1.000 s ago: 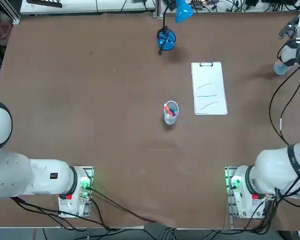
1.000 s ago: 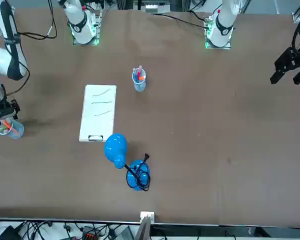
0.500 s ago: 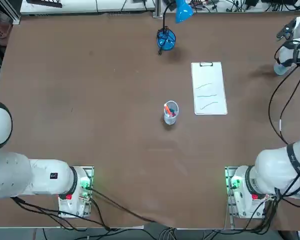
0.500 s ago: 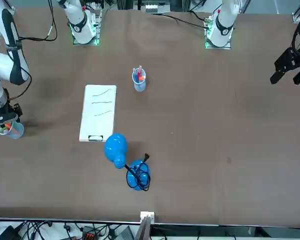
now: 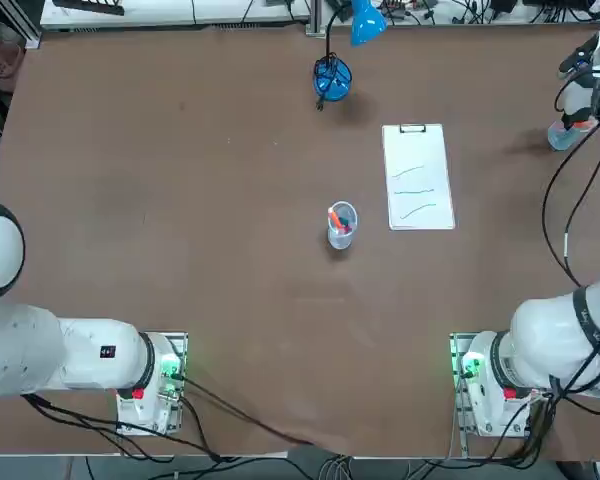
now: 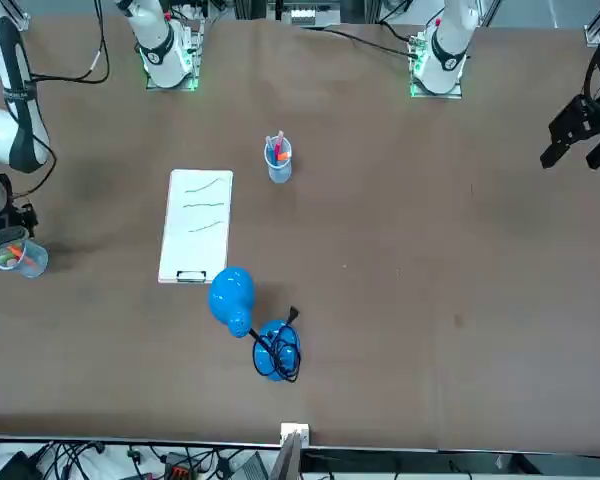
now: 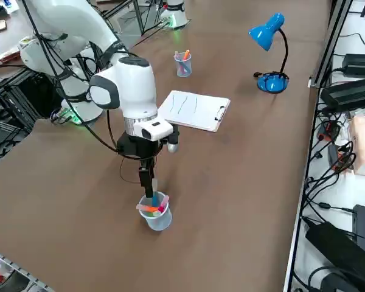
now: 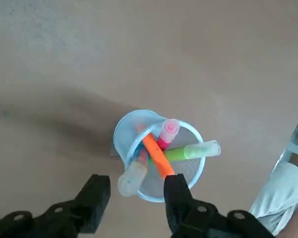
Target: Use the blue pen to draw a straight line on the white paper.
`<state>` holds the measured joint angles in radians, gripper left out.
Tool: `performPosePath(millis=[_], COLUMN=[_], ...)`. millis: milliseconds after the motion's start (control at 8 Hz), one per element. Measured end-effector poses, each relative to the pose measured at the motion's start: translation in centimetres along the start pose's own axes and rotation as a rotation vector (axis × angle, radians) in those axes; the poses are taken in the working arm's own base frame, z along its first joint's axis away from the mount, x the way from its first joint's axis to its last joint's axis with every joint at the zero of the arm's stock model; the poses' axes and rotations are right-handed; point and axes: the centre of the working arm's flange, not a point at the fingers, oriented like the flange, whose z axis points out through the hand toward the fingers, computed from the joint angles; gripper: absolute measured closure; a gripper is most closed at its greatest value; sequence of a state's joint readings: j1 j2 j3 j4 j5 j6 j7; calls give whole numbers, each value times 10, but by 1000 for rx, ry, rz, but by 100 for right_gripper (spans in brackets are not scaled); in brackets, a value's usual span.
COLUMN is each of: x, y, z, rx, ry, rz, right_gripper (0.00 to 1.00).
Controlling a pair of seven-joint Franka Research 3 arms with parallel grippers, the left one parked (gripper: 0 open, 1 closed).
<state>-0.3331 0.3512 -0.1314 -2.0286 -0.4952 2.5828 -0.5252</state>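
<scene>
Fingers (image 8: 95, 198) parted, the right gripper (image 8: 138, 181) hovers over a translucent cup (image 7: 159, 220) of markers at the table's right side. The blue pen (image 7: 155, 199) stands in that cup, partly hidden among an orange marker (image 8: 159, 157), a pink marker (image 8: 169, 131) and a green marker (image 8: 191, 151). Well apart from the cup, white paper (image 5: 417, 185) bearing three thin strokes lies flat under a metal clip (image 5: 413, 128), between the cup and a second pen cup (image 5: 342, 226). A blue desk lamp (image 7: 271, 83) stands beyond.
</scene>
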Motion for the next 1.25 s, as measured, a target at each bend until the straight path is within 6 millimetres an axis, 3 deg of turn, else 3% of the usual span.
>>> performPosePath(millis=[1250], x=[15], y=[3], z=[10], rx=[-7], ry=[0], rz=[2], right_gripper=[48])
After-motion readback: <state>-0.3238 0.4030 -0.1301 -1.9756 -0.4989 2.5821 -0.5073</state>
